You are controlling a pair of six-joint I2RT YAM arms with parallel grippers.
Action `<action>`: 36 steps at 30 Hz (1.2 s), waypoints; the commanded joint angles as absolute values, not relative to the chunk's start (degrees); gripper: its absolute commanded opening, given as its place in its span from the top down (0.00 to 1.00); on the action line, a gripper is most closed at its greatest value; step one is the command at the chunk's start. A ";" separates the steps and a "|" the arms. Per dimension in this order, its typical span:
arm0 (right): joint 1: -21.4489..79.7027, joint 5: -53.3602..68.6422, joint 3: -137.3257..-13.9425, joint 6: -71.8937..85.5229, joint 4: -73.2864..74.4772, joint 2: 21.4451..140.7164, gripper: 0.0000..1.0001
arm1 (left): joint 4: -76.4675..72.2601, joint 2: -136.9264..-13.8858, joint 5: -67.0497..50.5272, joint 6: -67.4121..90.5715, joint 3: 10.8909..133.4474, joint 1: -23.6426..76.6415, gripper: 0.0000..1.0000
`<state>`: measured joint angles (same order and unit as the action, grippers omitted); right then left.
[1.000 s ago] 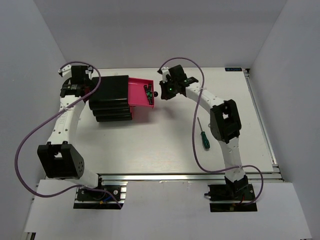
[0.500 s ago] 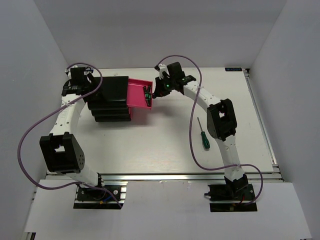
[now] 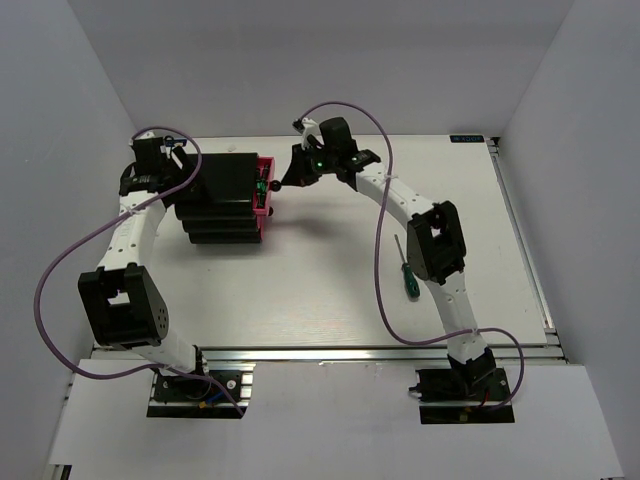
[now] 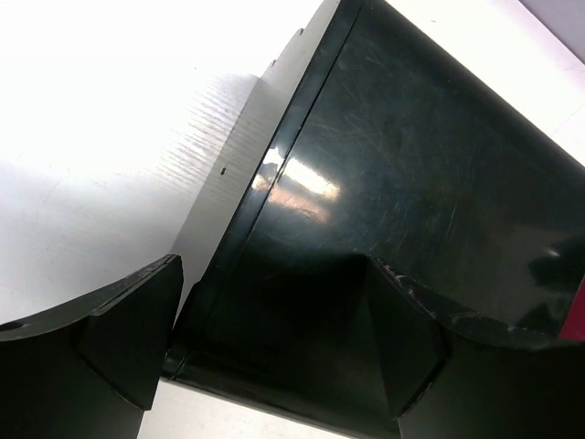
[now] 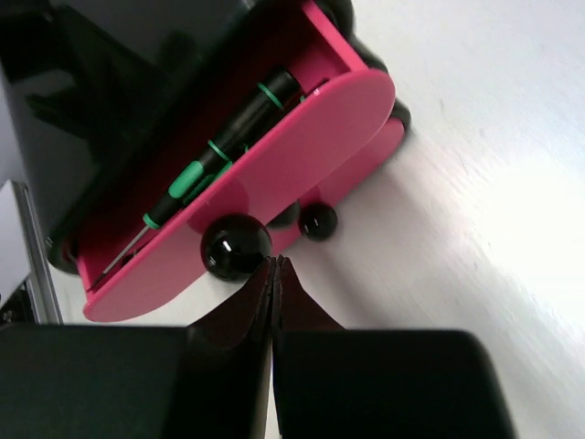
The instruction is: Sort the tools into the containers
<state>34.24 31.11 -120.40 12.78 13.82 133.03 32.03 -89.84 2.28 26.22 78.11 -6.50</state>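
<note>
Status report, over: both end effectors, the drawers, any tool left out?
Left end effector open, straddling cabinet corner. Right end effector shut, tips at top drawer knob; drawer slightly open, slim screwdrivers inside. Green screwdriver on table, nothing blocking.

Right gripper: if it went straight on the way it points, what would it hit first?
Probably the round black knob of the top pink drawer, right at the right gripper's shut tips; contact is unclear.

Bright, even light falls from above in the top view, and the white desk (image 3: pixel 330 280) carries only soft shadows beside the cabinet (image 3: pixel 225 190) and the arms (image 3: pixel 400 200). In the left wrist view the desk is washed out, glare sits on the glossy cabinet, and the left hand (image 4: pixel 274 366) is dark and blurred. In the right wrist view the right hand (image 5: pixel 275 283) is a blurred black and the drawer (image 5: pixel 274 174) is sharp.
</note>
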 commanded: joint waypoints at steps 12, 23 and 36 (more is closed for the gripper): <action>38.32 32.96 -132.63 21.88 1.67 142.65 0.99 | 34.80 -91.14 -7.56 25.49 72.86 -5.80 0.11; 33.76 33.04 -119.44 13.02 -1.77 134.99 0.51 | 35.51 -91.58 -3.69 26.89 74.35 -5.80 0.10; 34.54 46.14 -122.95 7.29 -5.36 141.59 0.39 | 36.21 -91.67 -4.48 26.81 75.50 -5.80 0.10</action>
